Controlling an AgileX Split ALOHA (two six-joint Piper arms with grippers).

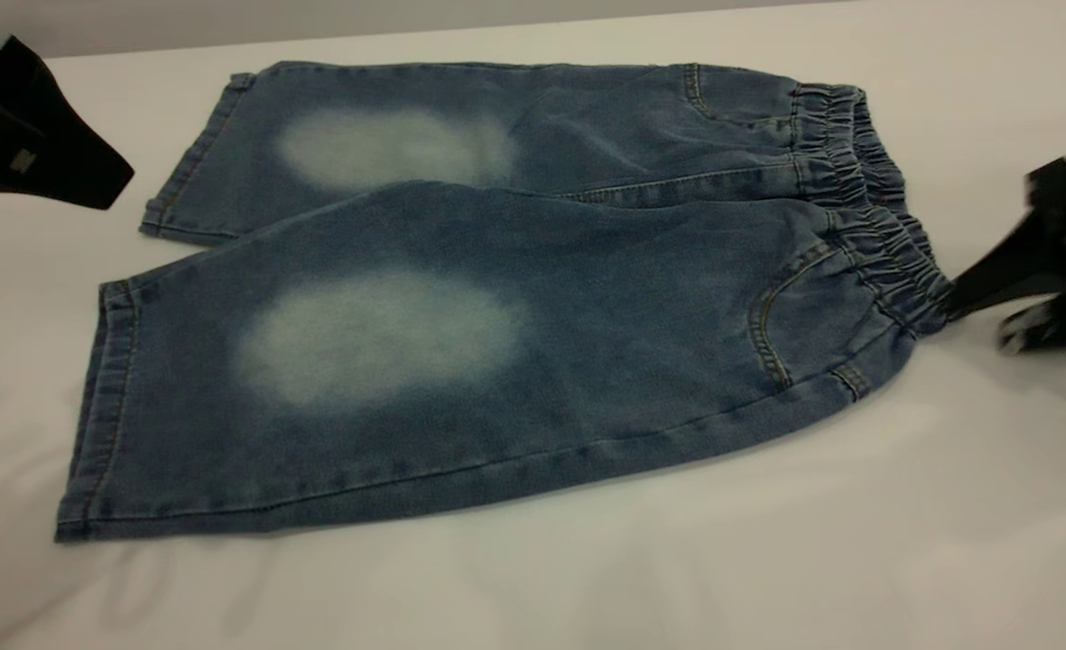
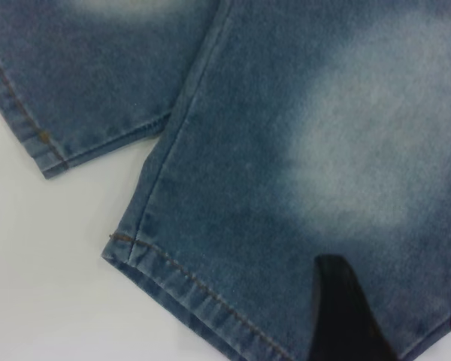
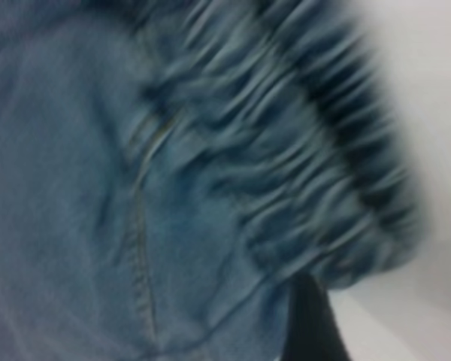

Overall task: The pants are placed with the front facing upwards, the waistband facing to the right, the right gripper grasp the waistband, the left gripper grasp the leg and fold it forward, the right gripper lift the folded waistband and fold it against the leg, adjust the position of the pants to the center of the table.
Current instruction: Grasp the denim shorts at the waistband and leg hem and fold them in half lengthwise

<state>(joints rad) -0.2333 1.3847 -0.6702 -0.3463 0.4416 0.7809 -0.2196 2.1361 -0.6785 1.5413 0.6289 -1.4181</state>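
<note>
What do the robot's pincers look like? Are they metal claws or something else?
Not shiny metal, as far as shown. The left pincer is a matte black wedge tapering to a blunt tip, with a small pale tag on its side. The right pincer is black too, with two long tapering fingers. No cables show.

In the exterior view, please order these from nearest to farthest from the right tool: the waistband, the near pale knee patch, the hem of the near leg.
Measured from the right tool, at the right edge:
1. The waistband, at the right end of the pants, next to the tool.
2. The near pale knee patch, mid-leg.
3. The hem of the near leg, at the far left.
</note>
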